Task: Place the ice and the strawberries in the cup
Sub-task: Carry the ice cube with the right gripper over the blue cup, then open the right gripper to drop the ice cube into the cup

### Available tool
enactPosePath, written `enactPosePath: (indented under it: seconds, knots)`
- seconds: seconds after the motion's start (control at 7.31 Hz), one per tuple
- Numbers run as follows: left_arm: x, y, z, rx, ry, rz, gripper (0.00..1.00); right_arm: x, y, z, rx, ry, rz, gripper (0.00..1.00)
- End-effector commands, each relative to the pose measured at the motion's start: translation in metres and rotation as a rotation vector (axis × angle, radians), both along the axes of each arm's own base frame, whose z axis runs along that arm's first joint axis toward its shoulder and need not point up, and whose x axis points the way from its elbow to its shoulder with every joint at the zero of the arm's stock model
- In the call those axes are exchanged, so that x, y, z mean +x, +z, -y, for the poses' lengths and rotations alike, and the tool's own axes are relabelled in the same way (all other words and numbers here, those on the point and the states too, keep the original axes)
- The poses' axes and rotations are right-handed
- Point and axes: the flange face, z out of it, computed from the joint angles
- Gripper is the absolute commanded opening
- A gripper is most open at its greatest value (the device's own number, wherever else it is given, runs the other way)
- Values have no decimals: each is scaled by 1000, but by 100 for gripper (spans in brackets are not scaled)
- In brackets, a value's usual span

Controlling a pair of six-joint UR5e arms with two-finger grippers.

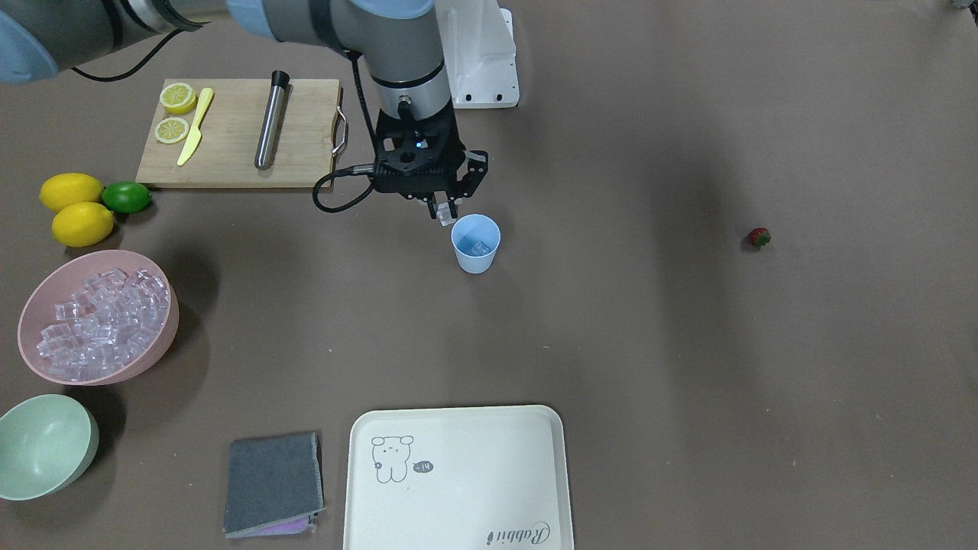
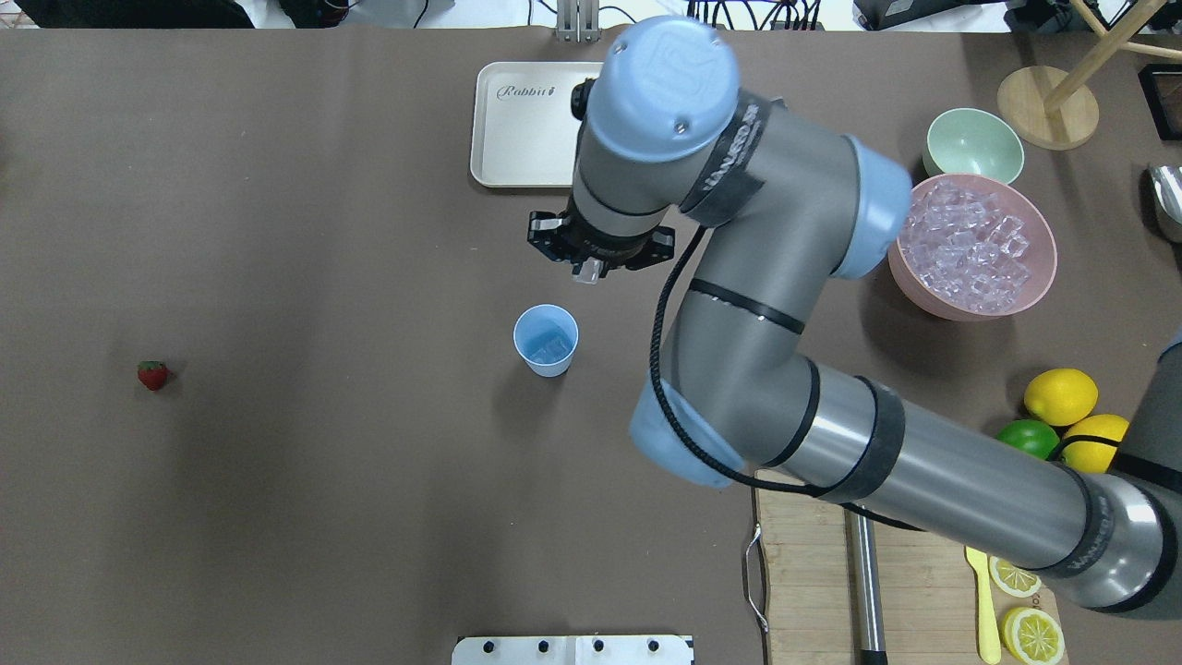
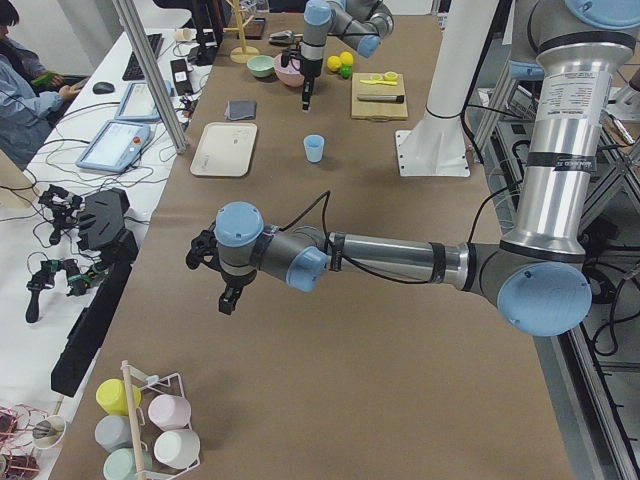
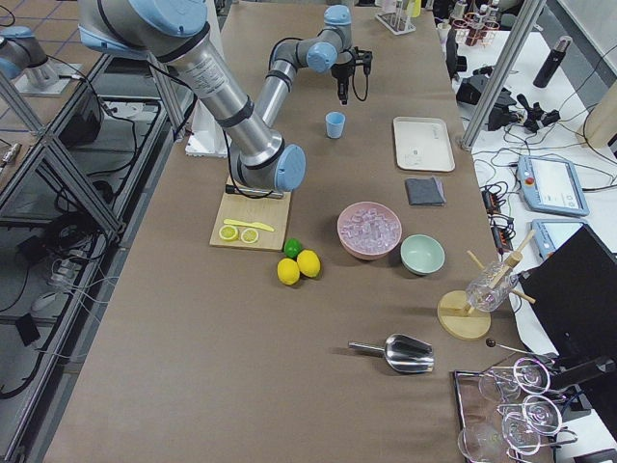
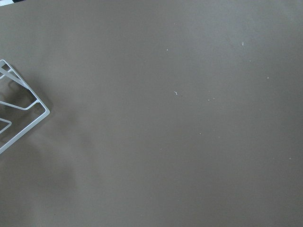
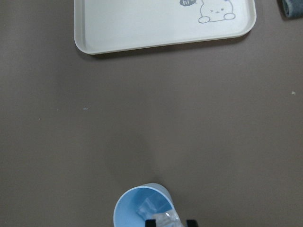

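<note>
Right hand (image 1: pixel 446 211) clamps clear glassy ice cube (image 1: pixel 445 221), just above robot-side rim of small light blue plastic cup (image 1: pixel 475 243). Tiny dark red strawberry (image 1: pixel 759 237) well apart from cup, left arm's side; you'd send that arm. Left hand (image 3: pixel 228 298) opening: cannot tell.

You see a light blue cup (image 1: pixel 475 244) on your brown worktop (image 1: pixel 688 367), clear whitish ice (image 1: pixel 107 321) in a pink bowl (image 1: pixel 162 336), a dark red strawberry (image 1: pixel 759 237) with a green cap, and a cream tray (image 1: pixel 489 466) printed with a grey bear outline.
</note>
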Motion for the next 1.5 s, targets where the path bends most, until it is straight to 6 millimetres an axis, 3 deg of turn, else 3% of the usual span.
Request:
enactPosePath:
  seconds: [0.0, 0.55, 0.96, 1.37]
  knots:
    - [0, 3, -1, -6, 1, 2, 98, -33, -12, -17, -2, 21, -16, 9]
    - [1, 2, 0, -2, 1, 1, 98, -59, 20, -4, -4, 26, -53, 10]
    - [0, -1, -1, 2, -1, 1, 98, -79, 32, -27, 8, 11, -78, 11]
    - [0, -2, -1, 4, -1, -1, 98, -81, 43, -35, 10, 0, -77, 16]
